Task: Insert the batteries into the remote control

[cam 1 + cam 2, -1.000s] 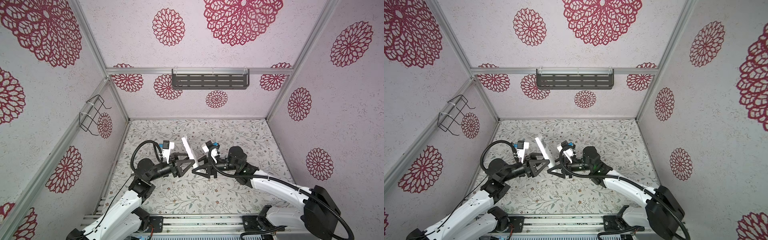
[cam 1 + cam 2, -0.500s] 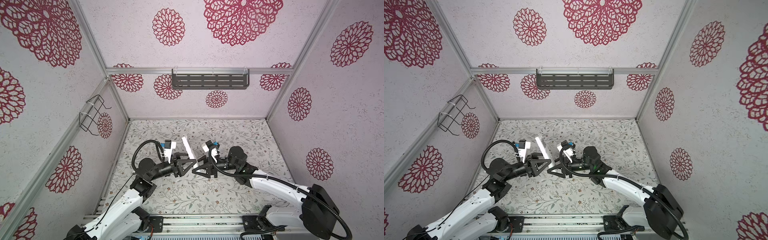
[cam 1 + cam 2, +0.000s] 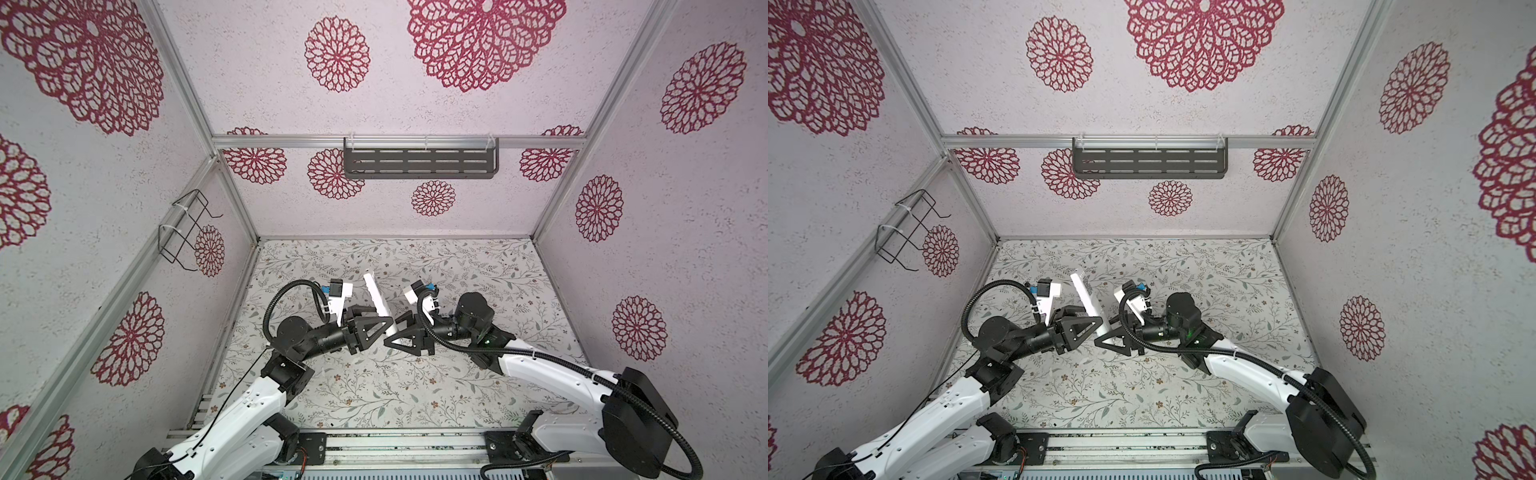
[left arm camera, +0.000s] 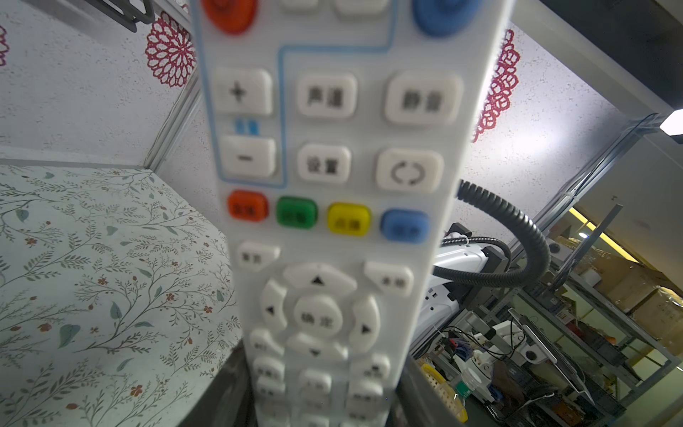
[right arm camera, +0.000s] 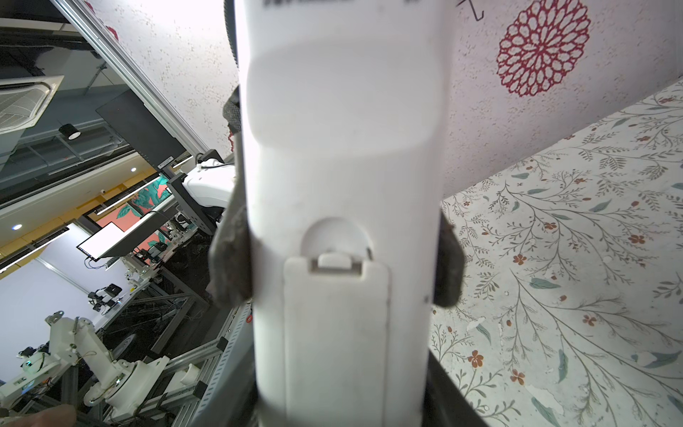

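The remote control (image 3: 376, 297) (image 3: 1086, 297) is a long white bar held tilted above the floral table between both arms. My right gripper (image 3: 395, 338) (image 5: 342, 406) is shut on its lower end. There the back of the remote (image 5: 343, 148) shows with its battery cover (image 5: 336, 332) seated in place. My left gripper (image 3: 384, 322) (image 4: 325, 406) faces the button side (image 4: 332, 166). Its dark fingers (image 5: 229, 258) press the remote's two long edges. The batteries are out of view.
A dark slotted shelf (image 3: 419, 164) hangs on the back wall. A black wire basket (image 3: 183, 232) is fixed to the left wall. The floral table (image 3: 415, 382) lies below both arms, closed in by patterned walls on three sides.
The left gripper's jaws have closed in onto the remote's edges, and its arm has edged slightly towards the remote. The right gripper and the remote have stayed put.
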`<action>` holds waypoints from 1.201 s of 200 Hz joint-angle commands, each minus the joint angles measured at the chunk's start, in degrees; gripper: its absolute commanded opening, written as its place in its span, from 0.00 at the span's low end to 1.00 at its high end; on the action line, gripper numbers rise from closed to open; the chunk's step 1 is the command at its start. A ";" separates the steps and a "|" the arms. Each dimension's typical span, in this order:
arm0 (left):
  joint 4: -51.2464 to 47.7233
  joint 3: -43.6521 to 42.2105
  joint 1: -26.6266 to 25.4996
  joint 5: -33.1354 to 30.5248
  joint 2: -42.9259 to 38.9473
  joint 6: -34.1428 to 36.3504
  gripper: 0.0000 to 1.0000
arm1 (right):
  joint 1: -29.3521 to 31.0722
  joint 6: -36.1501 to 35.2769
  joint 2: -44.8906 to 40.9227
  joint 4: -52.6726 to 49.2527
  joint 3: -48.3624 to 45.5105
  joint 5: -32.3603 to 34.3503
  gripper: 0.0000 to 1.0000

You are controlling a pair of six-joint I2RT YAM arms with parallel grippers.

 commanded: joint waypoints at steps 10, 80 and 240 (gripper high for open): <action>1.32 1.48 -0.18 -1.12 0.26 -0.48 0.24 | 0.11 -1.30 -0.88 3.78 0.82 -2.26 0.10; -4.74 2.61 -0.33 -4.35 -1.36 0.37 0.18 | 0.30 -10.62 -4.12 -10.82 2.43 5.71 0.62; -51.89 11.34 0.15 -30.39 -4.61 8.82 0.12 | 0.30 -24.64 -12.29 -38.35 3.71 32.11 0.87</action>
